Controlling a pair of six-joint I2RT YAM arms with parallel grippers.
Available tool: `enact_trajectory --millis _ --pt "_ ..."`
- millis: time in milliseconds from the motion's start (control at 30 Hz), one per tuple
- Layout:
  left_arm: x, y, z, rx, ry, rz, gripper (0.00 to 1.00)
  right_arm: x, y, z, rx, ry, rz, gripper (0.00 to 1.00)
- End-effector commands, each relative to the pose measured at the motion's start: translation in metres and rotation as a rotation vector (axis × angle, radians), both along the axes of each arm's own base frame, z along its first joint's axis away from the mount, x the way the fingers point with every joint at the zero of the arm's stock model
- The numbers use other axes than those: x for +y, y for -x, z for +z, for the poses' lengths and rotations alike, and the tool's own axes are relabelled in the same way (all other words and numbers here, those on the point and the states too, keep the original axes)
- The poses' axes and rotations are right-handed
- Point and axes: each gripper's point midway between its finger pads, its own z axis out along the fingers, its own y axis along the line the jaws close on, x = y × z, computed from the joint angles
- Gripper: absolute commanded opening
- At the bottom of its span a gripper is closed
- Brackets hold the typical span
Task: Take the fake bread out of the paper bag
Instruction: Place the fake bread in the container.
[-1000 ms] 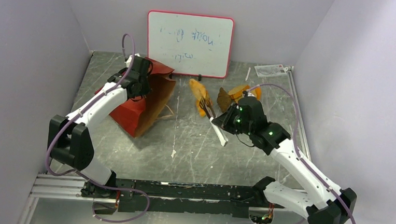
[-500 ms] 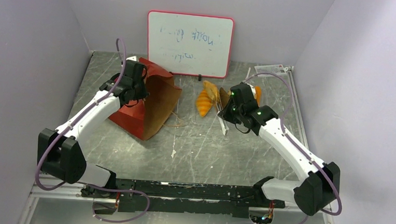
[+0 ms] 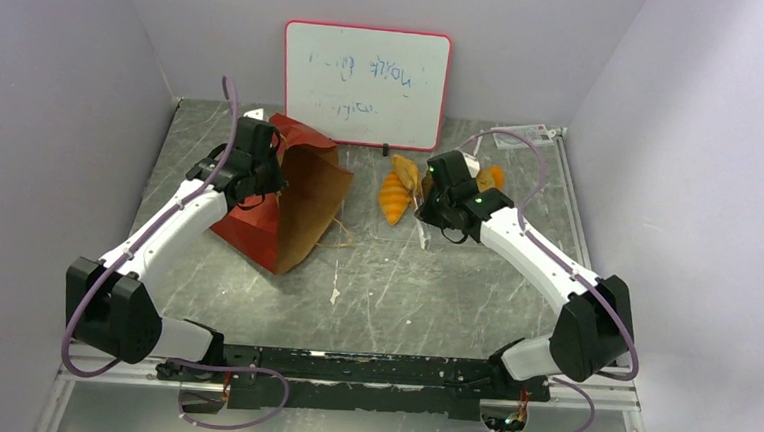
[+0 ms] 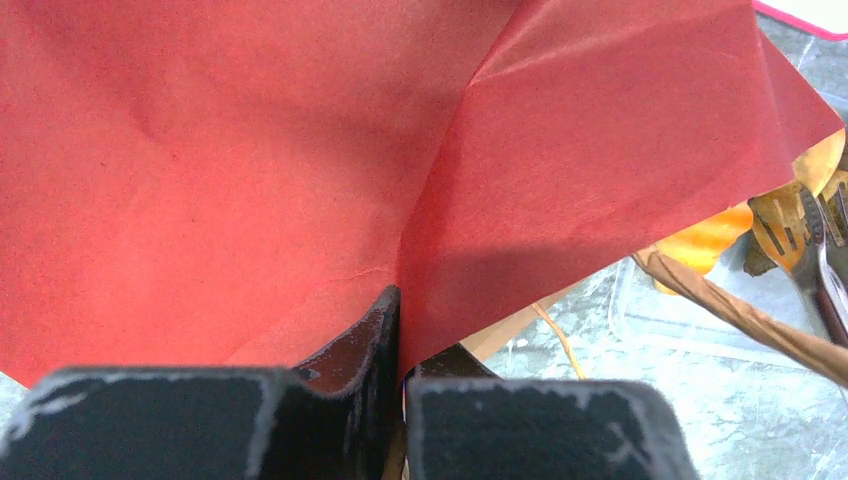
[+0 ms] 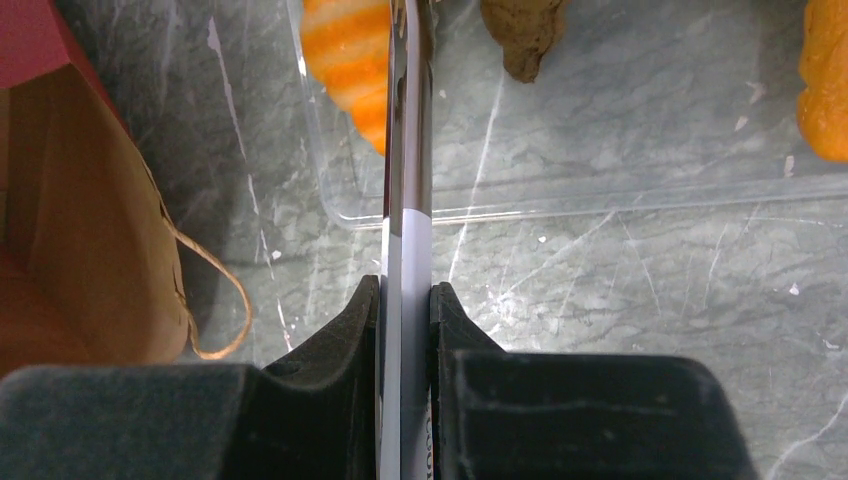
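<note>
The paper bag [image 3: 294,196], red below and brown at its mouth, lies tilted at the back left with its mouth facing right. My left gripper [image 3: 261,164] is shut on a fold of its red paper [image 4: 300,150]. My right gripper [image 3: 428,217] is shut on the white handle of metal tongs [image 5: 408,150]. The tongs' tip reaches a yellow-brown piece beside the orange ridged croissant [image 3: 392,197], which lies in a clear tray [image 5: 560,205]. A dark brown piece [image 5: 522,35] and an orange loaf [image 5: 825,80] also lie in the tray. The bag's inside is partly in view.
A whiteboard [image 3: 366,85] stands against the back wall. A small card [image 3: 518,134] lies at the back right corner. The bag's tan cord handle [image 5: 215,290] trails on the table between the bag and the tray.
My right arm has moved the tongs back and down, over the tray. My left arm has shifted slightly, still holding the bag.
</note>
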Motion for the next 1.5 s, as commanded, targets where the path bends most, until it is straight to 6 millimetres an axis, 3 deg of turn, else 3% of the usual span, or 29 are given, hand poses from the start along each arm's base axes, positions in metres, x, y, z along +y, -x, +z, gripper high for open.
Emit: enact_trajectory --millis 0,167,333,467,800,1133,1467 --pt "-0.003 -0.004 0.012 -0.049 0.029 -0.021 0.08 0.007 -0.018 0.019 -0.077 -0.007 -0.017 0.0" --pt "-0.004 -0.005 0.012 -0.05 0.034 -0.023 0.08 0.009 -0.013 0.011 -0.05 -0.016 -0.017 0.11" --pt "-0.005 -0.006 0.012 -0.048 0.04 -0.023 0.08 0.007 -0.009 0.017 -0.061 -0.028 -0.016 0.27" --pt "-0.006 -0.007 0.012 -0.046 0.044 -0.02 0.08 0.005 -0.006 0.024 -0.073 -0.034 -0.015 0.31" --pt "-0.006 -0.012 0.021 -0.057 0.044 -0.017 0.07 -0.001 -0.002 0.041 -0.105 -0.042 -0.018 0.32" --pt "-0.006 -0.008 0.022 -0.055 0.045 -0.021 0.07 -0.004 0.005 0.034 -0.08 -0.051 -0.011 0.36" --pt "-0.005 -0.006 0.022 -0.054 0.043 -0.023 0.07 -0.01 0.012 0.043 -0.093 -0.059 -0.02 0.37"
